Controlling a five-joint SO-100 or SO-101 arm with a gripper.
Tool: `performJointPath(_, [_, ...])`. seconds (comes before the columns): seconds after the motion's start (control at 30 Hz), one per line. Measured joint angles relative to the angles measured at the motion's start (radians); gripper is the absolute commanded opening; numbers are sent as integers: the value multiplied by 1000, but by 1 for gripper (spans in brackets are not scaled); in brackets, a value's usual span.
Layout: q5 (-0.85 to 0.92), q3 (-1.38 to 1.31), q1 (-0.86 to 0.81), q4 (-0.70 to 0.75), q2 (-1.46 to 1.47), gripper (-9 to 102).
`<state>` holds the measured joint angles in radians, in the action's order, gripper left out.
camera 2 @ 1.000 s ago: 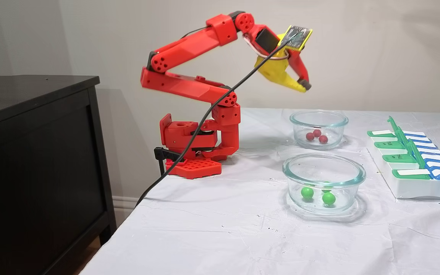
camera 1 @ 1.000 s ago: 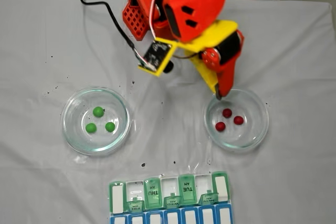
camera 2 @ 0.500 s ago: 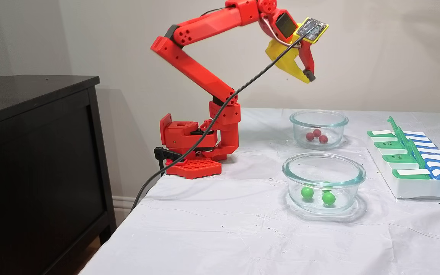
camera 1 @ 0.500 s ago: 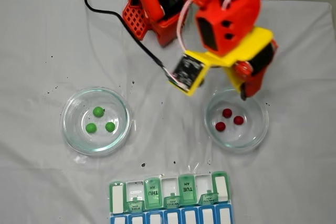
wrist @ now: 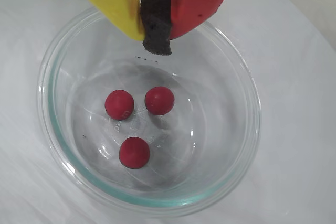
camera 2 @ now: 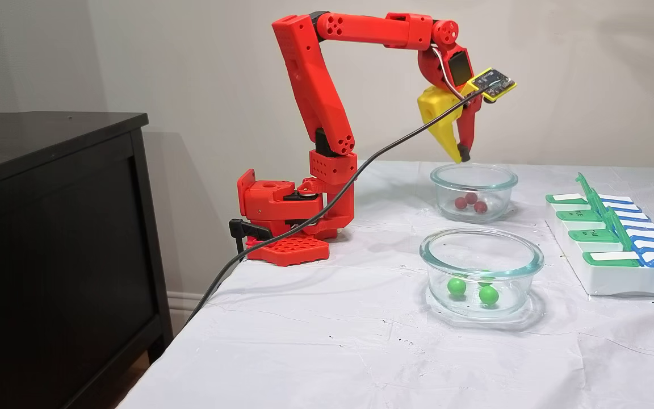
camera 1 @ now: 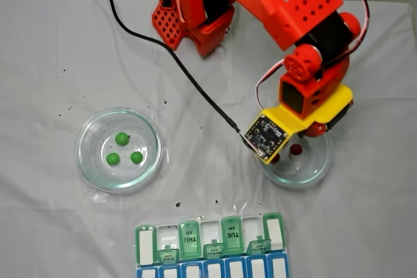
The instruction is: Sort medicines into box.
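Poised above the far dish point(camera 2: 473, 177) with gripper point(wrist: 156, 32) pinched closed on nothing, likely lining up on the three red balls point(wrist: 159, 100) below; green balls point(camera 1: 121, 138) in the other dish point(camera 1: 85, 161), box point(camera 1: 144, 234) waiting, lids up.

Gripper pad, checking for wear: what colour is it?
Black foam pad between yellow and red fingers, clearest in the wrist view.
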<state>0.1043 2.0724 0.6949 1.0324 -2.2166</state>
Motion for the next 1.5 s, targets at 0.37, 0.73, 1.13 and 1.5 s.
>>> performJointPath(0.37, [-8,0,3,-84,54,5])
performJointPath(0.73, [2,28,-38,-213,83,7])
performJointPath(1.13, [2,67,-20,-239,127,6])
performJointPath(1.5, [2,77,-12,-272,178,10])
